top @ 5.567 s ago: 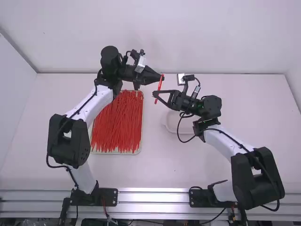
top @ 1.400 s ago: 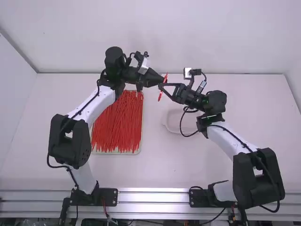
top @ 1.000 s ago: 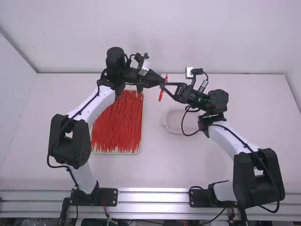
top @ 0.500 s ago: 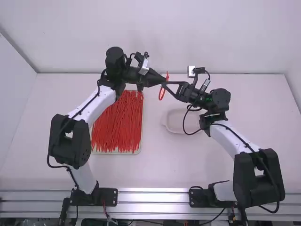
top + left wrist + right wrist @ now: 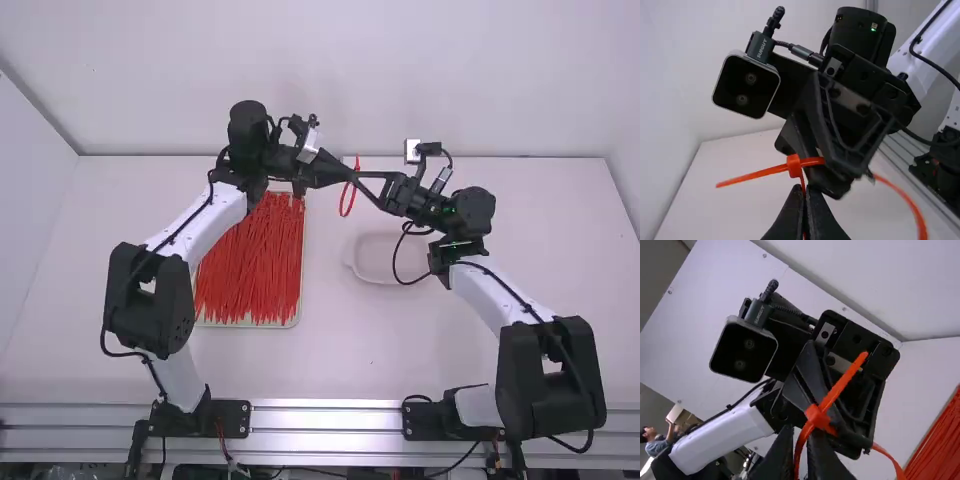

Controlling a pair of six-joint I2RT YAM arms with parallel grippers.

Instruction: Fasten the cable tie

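Two arms meet high over the far middle of the white worktop [image 5: 570, 220], nose to nose, with one red cable tie [image 5: 346, 192] held between them. The left arm [image 5: 200, 215] comes in from above the tray and the right arm [image 5: 490, 290] from the other side. The left jaws are pressed together on the tie just below its head, as the left wrist view shows. The right jaws stand narrow with the strap loose between them. The tie is already threaded: its tail sticks out past the head, and the rest hangs as a small closed loop below the two sets of jaws, clear of the worktop. On the worktop beneath the left arm lies a shallow pale tray [image 5: 250, 325] carrying a thick heap of loose red ties [image 5: 250, 255]. A pale translucent dish [image 5: 372, 270] sits near the tray, under the right arm's wrist
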